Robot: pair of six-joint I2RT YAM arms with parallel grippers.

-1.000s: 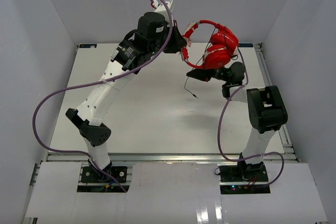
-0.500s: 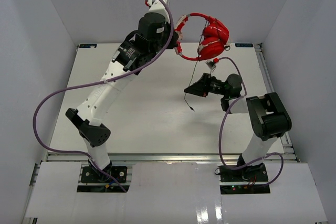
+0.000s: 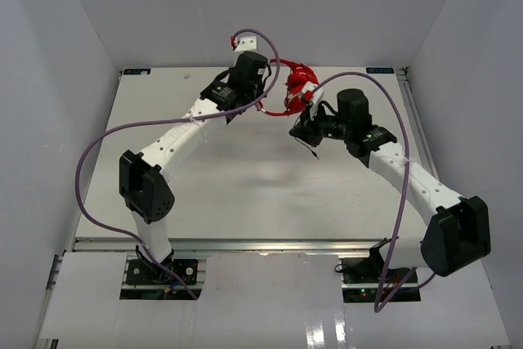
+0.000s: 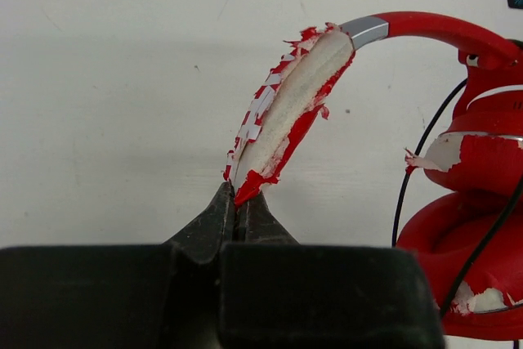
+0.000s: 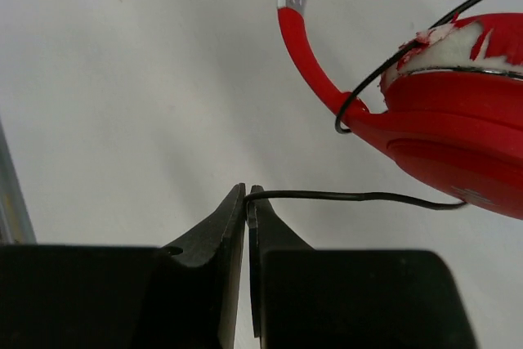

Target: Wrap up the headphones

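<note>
Two grips share the headphones (image 3: 299, 89) at the table's (image 3: 245, 194) far middle.
My left gripper (image 4: 237, 199) clamps the frayed headband (image 4: 288, 108) as an anchor; my right gripper (image 5: 247, 195) pinches the thin black cable (image 5: 327, 196), so I can lead it around the cups (image 5: 458, 120).

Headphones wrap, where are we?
Done: both grips set. The left gripper is shut on the torn headband; the right gripper pinches the black cable. In hand: one cable strand seems to hook around the band arm beside the ear cup. Left: no tidy coil shows, so most winding remains.
</note>
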